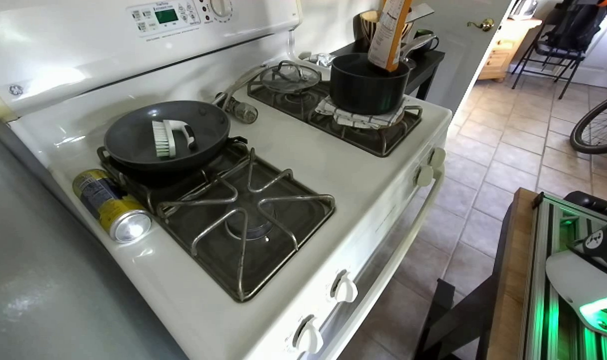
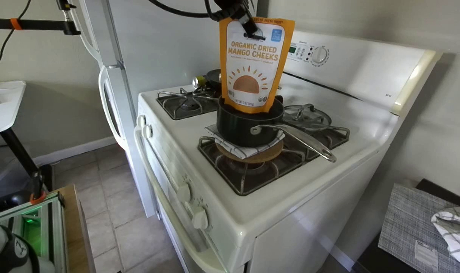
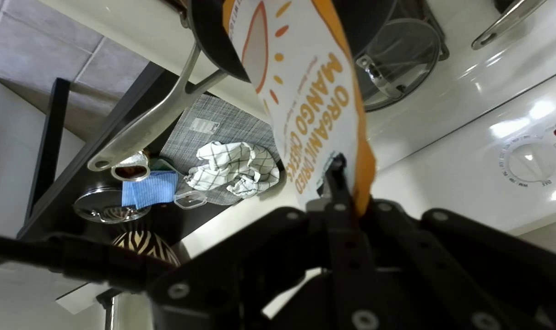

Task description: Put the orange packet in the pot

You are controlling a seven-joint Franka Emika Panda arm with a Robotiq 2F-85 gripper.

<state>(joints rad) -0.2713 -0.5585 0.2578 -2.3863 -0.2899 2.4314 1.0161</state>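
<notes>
Pinching orange packet near its top, gripper has jaws closed on it; front reads "ORGANIC DRIED MANGO CHEEKS". Packet bottom at mouth of saucepan. GE badge on stove. Glass lid beside saucepan; scrub brush in frying pan.

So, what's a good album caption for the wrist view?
The hand grips an orange packet of dried mango at the mouth of the black pot.

The orange packet obstructs the pot; passage lies between pot and frying pan.
</notes>
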